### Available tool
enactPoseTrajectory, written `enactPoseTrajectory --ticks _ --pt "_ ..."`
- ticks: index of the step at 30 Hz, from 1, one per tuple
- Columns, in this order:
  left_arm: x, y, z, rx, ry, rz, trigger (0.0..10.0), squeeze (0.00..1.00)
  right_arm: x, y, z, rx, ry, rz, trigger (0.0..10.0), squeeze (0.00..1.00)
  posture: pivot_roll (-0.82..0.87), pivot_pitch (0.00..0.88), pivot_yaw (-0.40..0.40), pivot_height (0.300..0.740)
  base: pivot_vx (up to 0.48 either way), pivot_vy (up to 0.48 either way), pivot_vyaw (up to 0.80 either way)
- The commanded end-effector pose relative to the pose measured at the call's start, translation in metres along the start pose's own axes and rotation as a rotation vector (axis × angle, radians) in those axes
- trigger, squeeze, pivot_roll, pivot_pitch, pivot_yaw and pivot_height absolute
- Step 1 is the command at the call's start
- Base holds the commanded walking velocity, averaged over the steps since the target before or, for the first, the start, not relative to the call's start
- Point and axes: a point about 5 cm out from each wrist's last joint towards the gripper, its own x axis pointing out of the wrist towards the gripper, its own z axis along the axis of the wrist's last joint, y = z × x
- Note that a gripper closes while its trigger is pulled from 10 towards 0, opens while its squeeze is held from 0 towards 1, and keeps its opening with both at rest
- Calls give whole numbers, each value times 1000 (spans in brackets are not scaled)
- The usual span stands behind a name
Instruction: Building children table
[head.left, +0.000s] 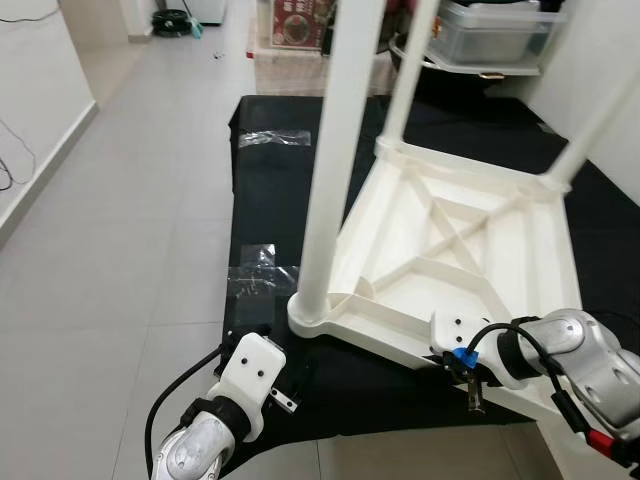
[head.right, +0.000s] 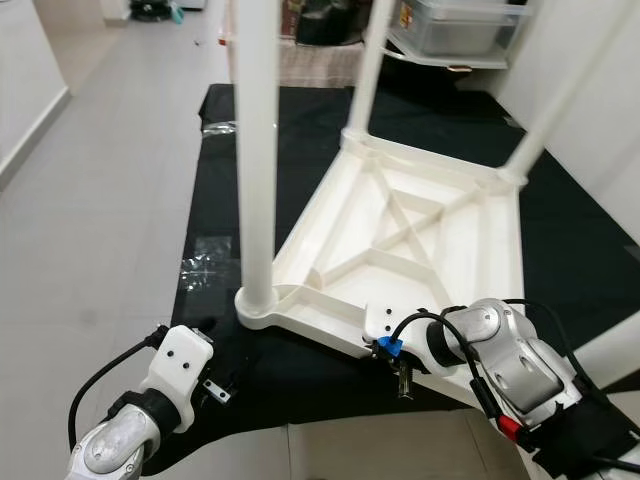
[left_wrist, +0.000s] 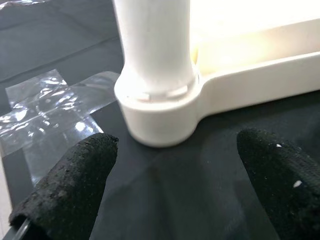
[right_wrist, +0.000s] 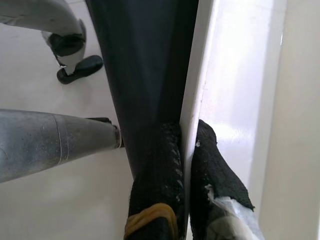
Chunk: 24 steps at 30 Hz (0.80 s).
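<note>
Left eye view, nearest first: the left gripper (left_wrist: 175, 180) sits low at seven o'clock over the black cloth (head.left: 260, 180), its two black fingers (left_wrist: 70, 185) spread wide and holding nothing, aimed at the base of the near table leg (head.left: 335, 150) without touching it. Over at five o'clock the right gripper (right_wrist: 187, 165) is at the tabletop's near rim, and the right wrist view shows its fingers pinched tight on that thin white edge, one pad on each side. The white children's table (head.left: 470, 230) lies upside down on the cloth at centre, ribbed underside facing up, legs rising out of frame. The near leg stands upright in its round corner socket at eight o'clock of the tabletop. Crinkled clear plastic wrap (head.left: 255, 280) lies on the cloth just beside that socket, toward nine o'clock. Farther off at twelve o'clock sits another clear strip, then a grey storage bin (head.left: 495, 30) on a shelf.
</note>
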Motion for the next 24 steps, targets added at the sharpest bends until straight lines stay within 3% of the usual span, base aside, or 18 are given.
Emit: enactPoseTrajectory --ticks 1,8,24 --pt "-1 -1 -2 -10 13 -7 10000 0 -5 -1 31 -191 -131 19 0 0 6 97 -90 740 0 0 0" --pt "-1 -1 -2 -8 14 -5 10000 0 -3 -6 41 -300 -197 13 0 0 11 100 -91 740 0 0 0" --pt "-1 -1 -2 -13 15 -4 10000 0 2 -5 42 -439 -298 46 0 0 8 96 -92 740 0 0 0"
